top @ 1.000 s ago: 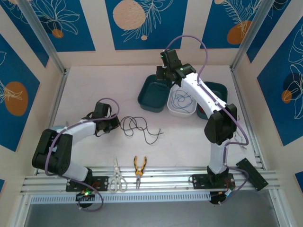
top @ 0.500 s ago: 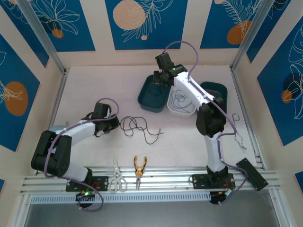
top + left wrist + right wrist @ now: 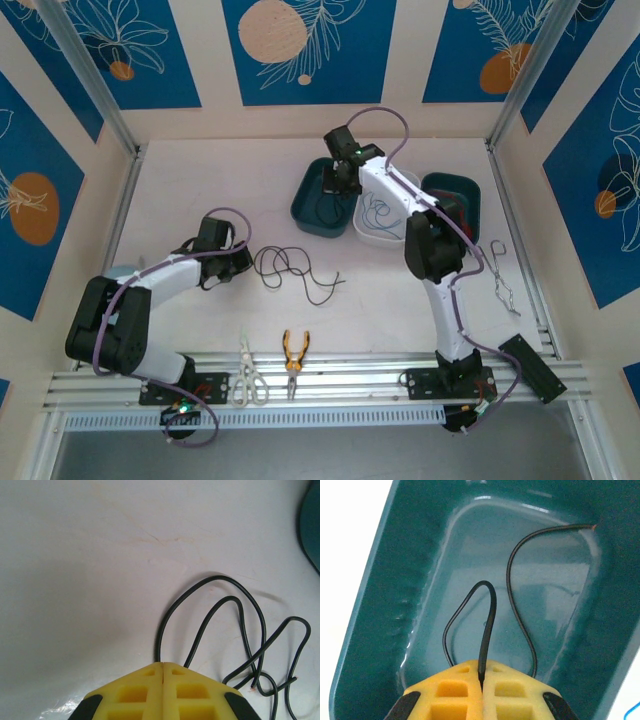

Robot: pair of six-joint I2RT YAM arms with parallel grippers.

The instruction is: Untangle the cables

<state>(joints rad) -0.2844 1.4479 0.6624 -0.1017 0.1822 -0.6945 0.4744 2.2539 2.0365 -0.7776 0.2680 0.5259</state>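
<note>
A black cable (image 3: 290, 268) lies in loose loops on the white table, just right of my left gripper (image 3: 240, 262). In the left wrist view the left gripper (image 3: 163, 664) is shut, and a loop of the black cable (image 3: 215, 578) runs under its yellow fingers. My right gripper (image 3: 336, 185) hovers over a teal tray (image 3: 305, 205). In the right wrist view the right gripper (image 3: 481, 667) is shut on a second black cable (image 3: 490, 615), which dangles in loops into the teal tray (image 3: 375, 610). A blue cable (image 3: 385, 212) lies coiled in a white tray (image 3: 362, 228).
A second teal tray (image 3: 468, 190) stands right of the white one, partly hidden by the right arm, with something reddish inside. Scissors (image 3: 249, 378) and orange-handled pliers (image 3: 294, 353) lie near the front rail. A bent wire piece (image 3: 500, 282) rests at the right.
The right arm has come down lower over the teal tray, carrying its black cable. The left arm and the table cable have stayed put.
</note>
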